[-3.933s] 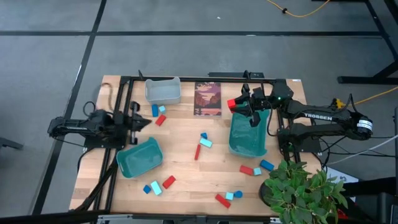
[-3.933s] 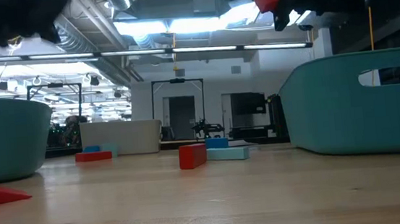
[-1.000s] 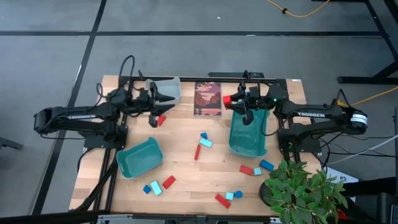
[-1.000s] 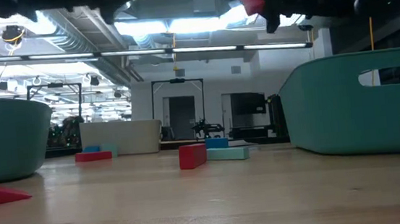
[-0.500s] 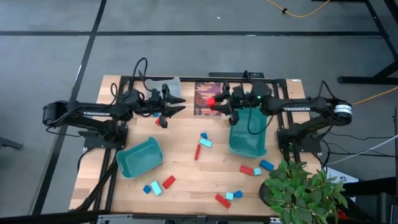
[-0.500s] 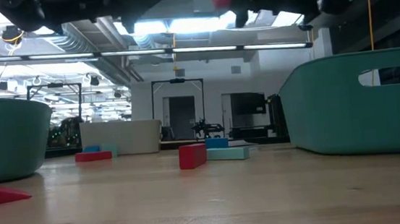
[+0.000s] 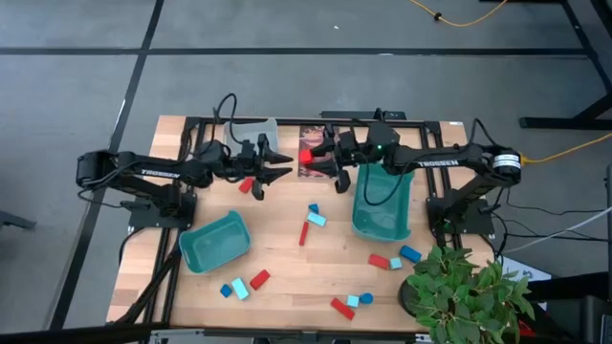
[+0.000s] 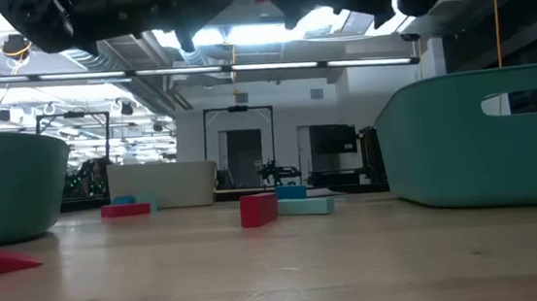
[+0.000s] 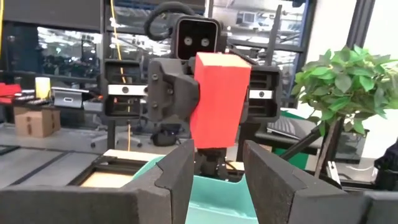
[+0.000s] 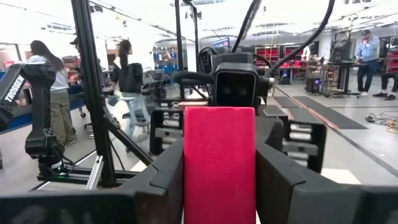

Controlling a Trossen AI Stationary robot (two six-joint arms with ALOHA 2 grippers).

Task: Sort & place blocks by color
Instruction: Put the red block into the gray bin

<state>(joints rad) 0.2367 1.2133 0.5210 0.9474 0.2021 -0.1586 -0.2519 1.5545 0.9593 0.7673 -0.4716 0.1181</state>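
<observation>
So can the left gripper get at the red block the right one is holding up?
Probably yes: the left gripper faces the red block held by the right gripper, fingers open, nothing between them.

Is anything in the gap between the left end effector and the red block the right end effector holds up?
Nothing visible. The right end effector grips the red block in the air above the table's far edge; the left end effector faces it, fingers open, with clear air between them.
</observation>
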